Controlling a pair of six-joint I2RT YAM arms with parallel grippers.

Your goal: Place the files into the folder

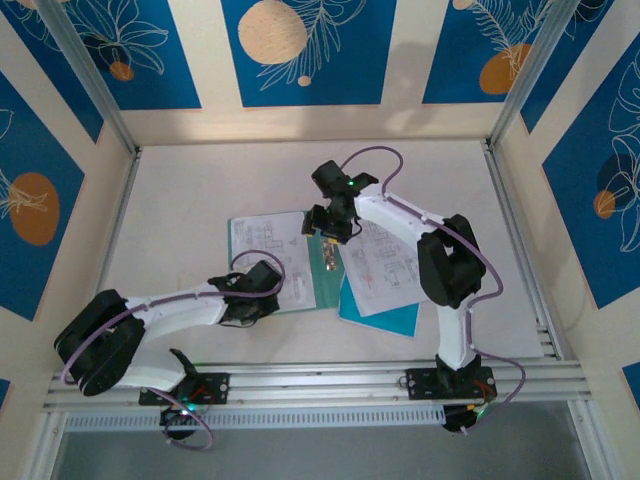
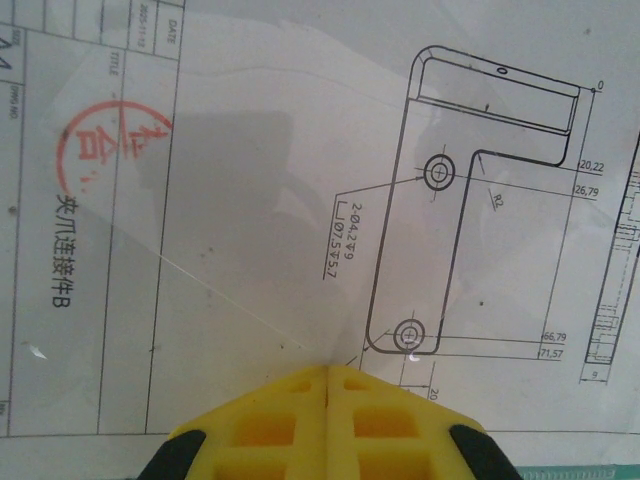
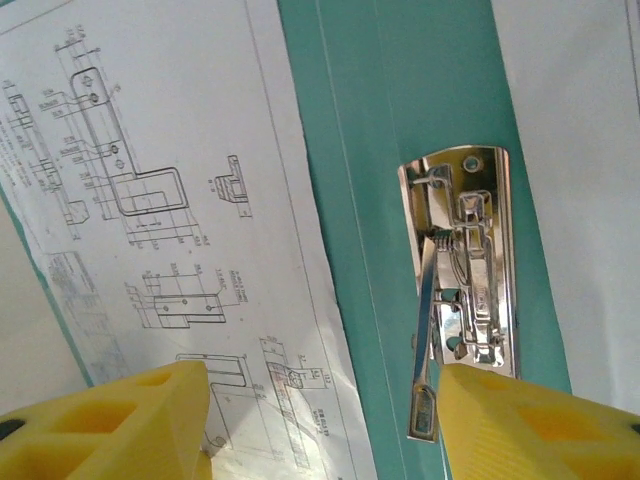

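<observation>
My left gripper point(image 2: 328, 375), jaws shut, points at the files point(image 2: 250, 200) lying just ahead of it on the open folder point(image 3: 380, 120). My right gripper point(image 3: 325, 420), jaws apart and empty, hangs over the clip point(image 3: 465, 260). Left, I judge: clipping sheets, closing folder

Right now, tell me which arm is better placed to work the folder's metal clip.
Right, I'd judge. The right pincer hangs open at the clip; the left pincer is shut over a printed sheet.
</observation>
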